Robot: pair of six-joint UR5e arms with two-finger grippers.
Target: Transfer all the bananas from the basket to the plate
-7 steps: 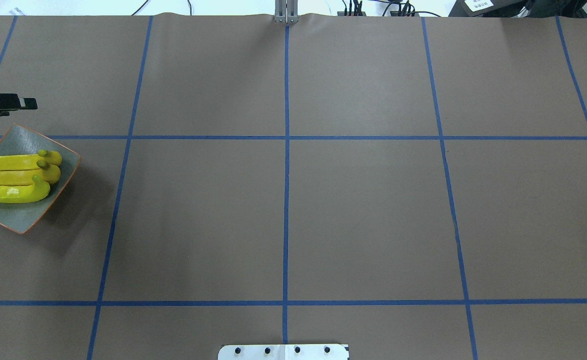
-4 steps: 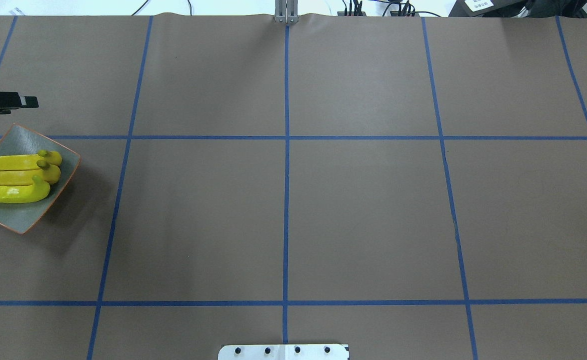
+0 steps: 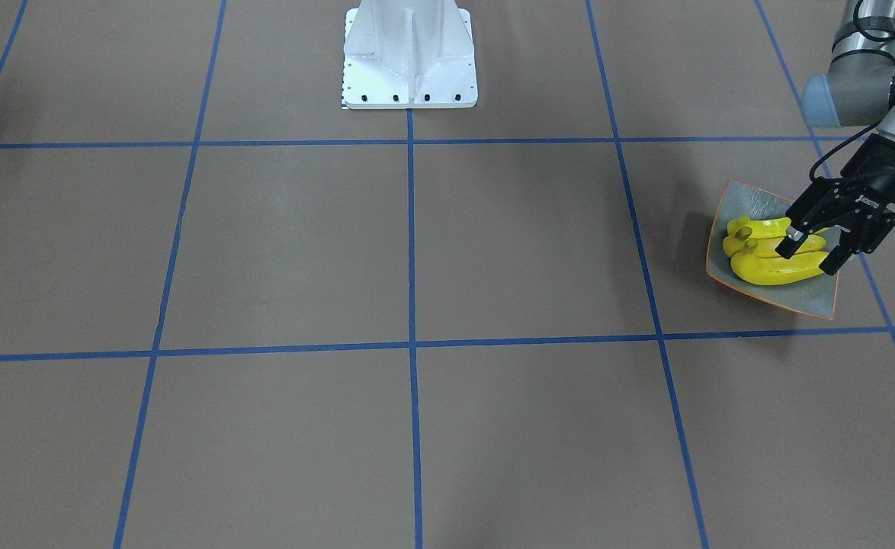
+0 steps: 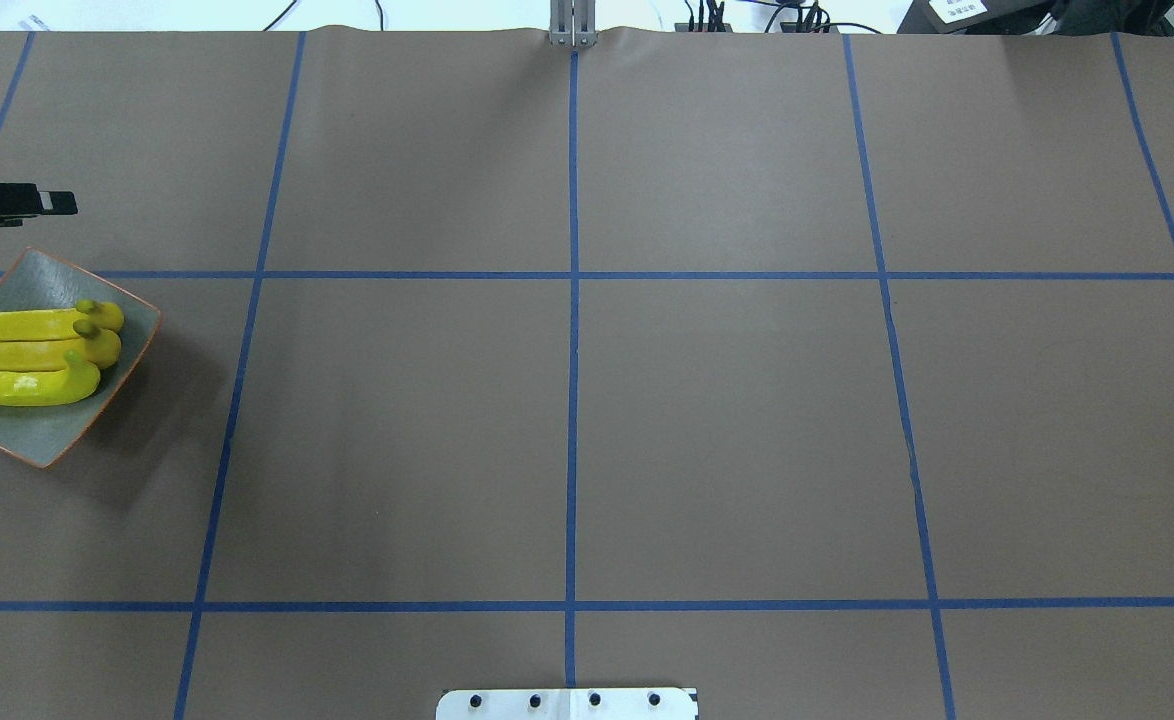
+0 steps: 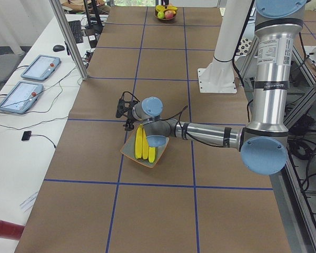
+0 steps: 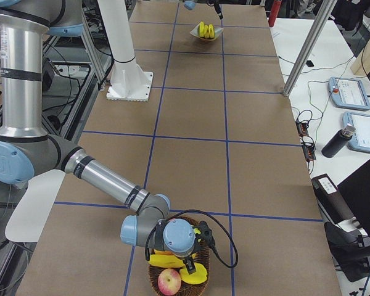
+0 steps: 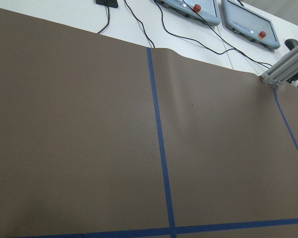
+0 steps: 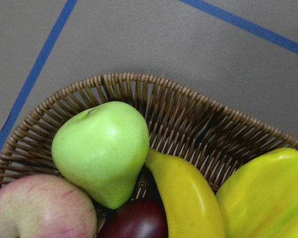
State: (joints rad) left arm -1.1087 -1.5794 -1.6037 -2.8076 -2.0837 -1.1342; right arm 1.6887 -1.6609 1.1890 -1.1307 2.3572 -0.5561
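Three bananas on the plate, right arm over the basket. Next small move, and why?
Probably lower the right pincer onto the banana left in the basket and close on it. Three bananas already lie on the plate, the left pincer hangs open near it, and the right wrist view looks straight at that banana.

A green pear [image 8: 102,148] sits beside a pink-red apple [image 8: 37,208] and a dark red fruit [image 8: 139,220]; two teach pendants [image 7: 248,22] lie beyond the brown, blue-taped table cover [image 4: 727,420].
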